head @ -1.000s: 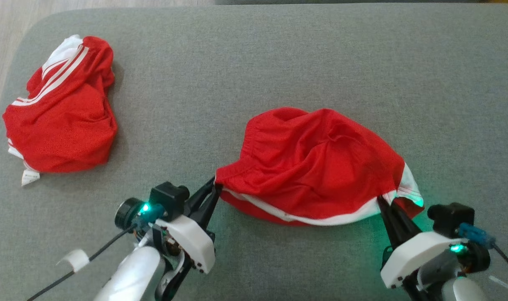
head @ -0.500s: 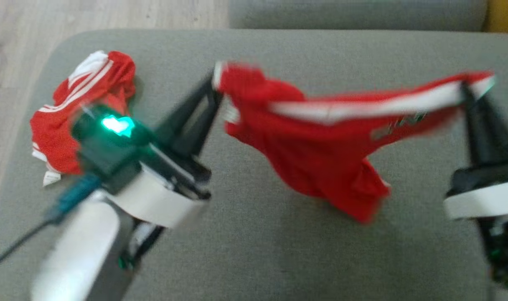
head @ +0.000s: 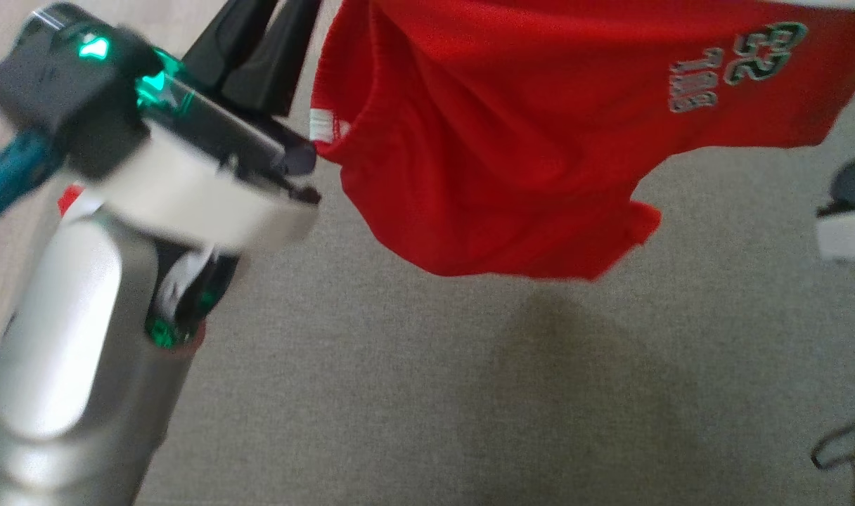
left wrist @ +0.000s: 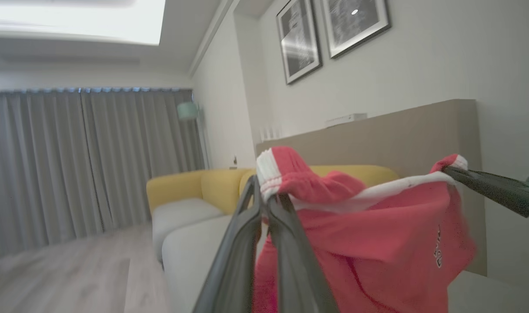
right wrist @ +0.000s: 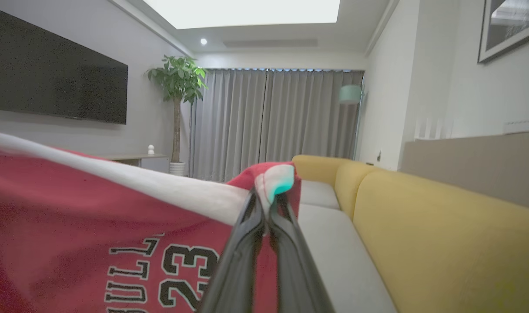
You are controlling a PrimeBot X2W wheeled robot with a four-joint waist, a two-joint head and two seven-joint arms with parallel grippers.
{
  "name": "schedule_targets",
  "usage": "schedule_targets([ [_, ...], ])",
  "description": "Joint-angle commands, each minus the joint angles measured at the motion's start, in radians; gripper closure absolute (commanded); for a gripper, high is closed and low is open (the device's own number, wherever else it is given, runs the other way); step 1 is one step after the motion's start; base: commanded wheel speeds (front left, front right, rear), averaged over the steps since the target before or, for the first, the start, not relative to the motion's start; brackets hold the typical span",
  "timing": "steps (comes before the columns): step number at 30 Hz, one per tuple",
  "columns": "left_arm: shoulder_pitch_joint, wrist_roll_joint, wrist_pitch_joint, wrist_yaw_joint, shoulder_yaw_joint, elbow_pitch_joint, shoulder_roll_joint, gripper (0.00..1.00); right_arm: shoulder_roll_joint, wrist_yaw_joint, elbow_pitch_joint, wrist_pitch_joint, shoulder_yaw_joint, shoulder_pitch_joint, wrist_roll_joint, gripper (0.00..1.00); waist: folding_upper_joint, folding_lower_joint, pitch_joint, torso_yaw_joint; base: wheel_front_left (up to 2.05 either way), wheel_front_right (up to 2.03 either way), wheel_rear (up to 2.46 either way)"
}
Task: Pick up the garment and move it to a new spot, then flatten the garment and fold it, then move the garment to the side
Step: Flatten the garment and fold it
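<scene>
The red garment (head: 512,154) is held off the grey sofa cushion (head: 470,393), stretched between both arms. One white-trimmed corner is clamped in the left gripper (left wrist: 264,198), the other in the right gripper (right wrist: 268,198). Bare cushion is seen beneath; a yellow backrest (right wrist: 443,217) is seen alongside.

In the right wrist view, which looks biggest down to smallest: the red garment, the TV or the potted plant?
1. the red garment, though it is nearest the camera, which makes it look larger
2. the TV
3. the potted plant
</scene>
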Motion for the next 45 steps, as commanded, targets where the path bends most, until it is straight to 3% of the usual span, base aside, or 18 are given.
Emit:
schedule_targets([
  [1,-0.073,-0.031,-0.008,0.007,0.061,0.061,0.004,1.0,0.01,-0.001,0.039,-0.002,0.027,-0.09,0.024,1.0,0.0,0.0001,0.036,-0.011,0.0,0.0,0.0],
  [13,-0.379,-0.201,-0.332,-0.029,0.246,0.847,-0.145,1.0,0.051,-0.001,0.647,-0.174,0.113,-0.574,0.074,1.0,0.0,0.0001,0.115,-0.084,0.0,0.0,0.0],
  [18,-0.356,-0.26,-0.34,-0.044,0.254,1.088,-0.188,1.0,0.069,-0.001,0.796,-0.215,0.148,-0.543,0.096,1.0,0.0,0.0001,0.132,-0.085,0.0,0.0,0.0],
  [22,-0.264,-0.289,-0.317,-0.064,0.198,1.277,-0.219,1.0,0.079,-0.001,0.912,-0.248,0.167,-0.42,0.123,1.0,0.0,0.0001,0.151,-0.075,0.0,0.0,0.0],
  [26,-0.161,-0.31,-0.321,-0.072,0.121,1.369,-0.234,1.0,0.082,-0.001,0.986,-0.28,0.158,-0.276,0.155,1.0,0.0,0.0001,0.158,-0.066,0.0,0.0,0.0],
  [32,0.006,-0.348,-0.39,-0.074,-0.034,1.247,-0.237,1.0,0.079,-0.001,0.927,-0.327,0.13,-0.052,0.173,1.0,0.0,0.0001,0.132,-0.06,0.0,0.0,0.0],
  [39,0.231,-0.331,-0.442,-0.067,-0.119,0.948,-0.123,1.0,0.09,-0.001,0.562,-0.227,0.032,0.271,0.119,1.0,0.0,0.0001,0.064,-0.038,0.0,0.0,0.0],
  [42,0.345,-0.321,-0.394,-0.009,-0.128,0.738,-0.062,1.0,0.101,-0.001,0.361,-0.112,-0.02,0.408,0.095,1.0,0.0,0.0001,0.036,-0.036,0.0,0.0,0.0],
  [45,0.47,-0.323,-0.316,0.081,-0.127,0.479,0.006,1.0,0.108,-0.001,0.188,0.002,-0.064,0.51,0.082,1.0,0.0,0.0001,0.015,-0.042,0.0,0.0,0.0],
])
